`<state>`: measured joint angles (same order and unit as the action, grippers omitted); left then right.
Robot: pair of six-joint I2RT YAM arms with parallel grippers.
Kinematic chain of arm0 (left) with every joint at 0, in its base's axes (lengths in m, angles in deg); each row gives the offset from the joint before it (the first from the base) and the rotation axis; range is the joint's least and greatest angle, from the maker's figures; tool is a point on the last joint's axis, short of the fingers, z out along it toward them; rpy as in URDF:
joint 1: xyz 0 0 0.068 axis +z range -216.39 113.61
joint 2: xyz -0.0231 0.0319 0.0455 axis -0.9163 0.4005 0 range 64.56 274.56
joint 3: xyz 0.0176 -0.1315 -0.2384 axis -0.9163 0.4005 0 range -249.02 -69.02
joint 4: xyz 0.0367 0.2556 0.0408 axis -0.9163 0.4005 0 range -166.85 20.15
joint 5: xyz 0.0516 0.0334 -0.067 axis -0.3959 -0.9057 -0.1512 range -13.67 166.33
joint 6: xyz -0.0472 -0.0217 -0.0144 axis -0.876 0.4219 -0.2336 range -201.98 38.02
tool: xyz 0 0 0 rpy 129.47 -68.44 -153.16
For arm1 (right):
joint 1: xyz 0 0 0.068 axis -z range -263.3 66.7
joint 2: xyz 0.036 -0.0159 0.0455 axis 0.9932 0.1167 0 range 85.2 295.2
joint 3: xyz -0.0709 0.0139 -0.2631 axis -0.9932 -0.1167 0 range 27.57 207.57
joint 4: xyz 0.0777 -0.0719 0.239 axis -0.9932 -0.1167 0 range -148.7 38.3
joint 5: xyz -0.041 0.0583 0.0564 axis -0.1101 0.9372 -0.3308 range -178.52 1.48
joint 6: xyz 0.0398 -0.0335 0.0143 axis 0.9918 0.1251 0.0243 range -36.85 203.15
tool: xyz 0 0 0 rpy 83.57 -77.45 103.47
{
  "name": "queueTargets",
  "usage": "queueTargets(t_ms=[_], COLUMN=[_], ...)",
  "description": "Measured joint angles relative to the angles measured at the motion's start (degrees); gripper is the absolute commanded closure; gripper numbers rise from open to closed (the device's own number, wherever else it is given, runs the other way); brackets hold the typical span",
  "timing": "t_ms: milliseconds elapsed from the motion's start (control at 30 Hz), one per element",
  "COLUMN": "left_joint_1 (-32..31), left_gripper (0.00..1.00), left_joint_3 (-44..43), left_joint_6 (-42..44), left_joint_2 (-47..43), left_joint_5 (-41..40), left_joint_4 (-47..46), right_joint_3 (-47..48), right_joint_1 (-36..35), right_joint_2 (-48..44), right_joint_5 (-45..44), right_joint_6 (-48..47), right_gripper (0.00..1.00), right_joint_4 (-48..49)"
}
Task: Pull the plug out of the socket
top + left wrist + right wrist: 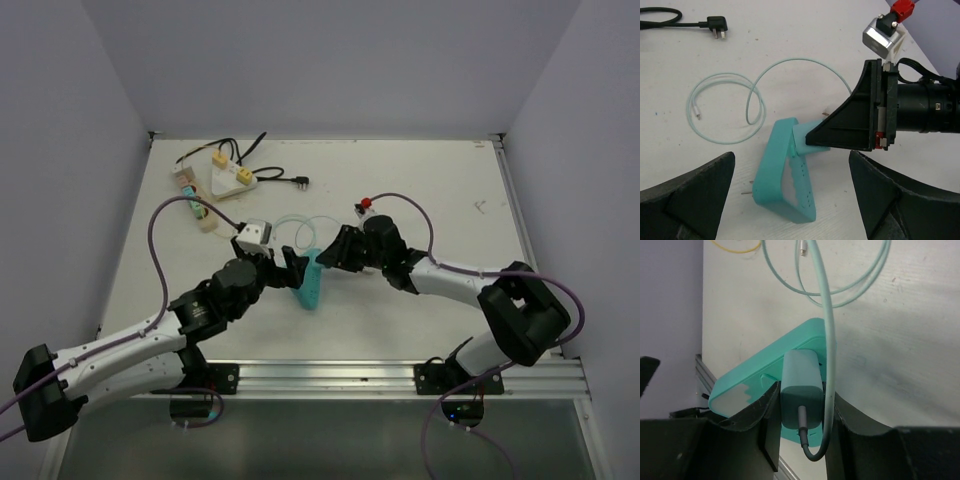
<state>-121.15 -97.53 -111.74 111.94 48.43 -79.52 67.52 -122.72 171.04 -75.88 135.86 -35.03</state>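
While the pale teal plug [800, 371] is being clamped from both sides by the closed right gripper [802, 397], it is being held against the teal socket [782, 185], which is hanging in the air above the middle of the white table [450, 190]. The left gripper [790, 162] is being held wide open, its fingers [690, 195] being spread to either side of the socket without touching it. A thin teal cable [730, 107] is being trailed in loops across the table beyond the plug.
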Motion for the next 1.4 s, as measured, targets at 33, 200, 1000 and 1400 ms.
queueTargets(t_ms=[33,200,1000,1400], left_joint_1=[0.2,1.5,10.4,10.5], left_gripper=[0.01,0.1,0.38,0.77], left_joint_3=[-2.1,-12.3,-15.6,-15.6], left_joint_6=[0.4,1.9,-4.5,-6.3], left_joint_2=[0.2,5.3,19.1,21.5], left_joint_5=[1.0,6.2,25.6,26.6], left_joint_4=[2.0,11.8,20.5,19.3], right_joint_3=[0.7,4.9,2.9,2.4], right_joint_1=[0.0,0.0,-0.1,0.0], right_joint_2=[0.0,-0.1,-5.5,-5.7], right_joint_5=[0.6,4.9,12.7,12.5], right_joint_6=[-1.9,-14.1,-34.0,-34.4], right_gripper=[1.0,1.0,1.0,1.0], right_joint_4=[-0.5,-2.3,-1.4,-1.0])
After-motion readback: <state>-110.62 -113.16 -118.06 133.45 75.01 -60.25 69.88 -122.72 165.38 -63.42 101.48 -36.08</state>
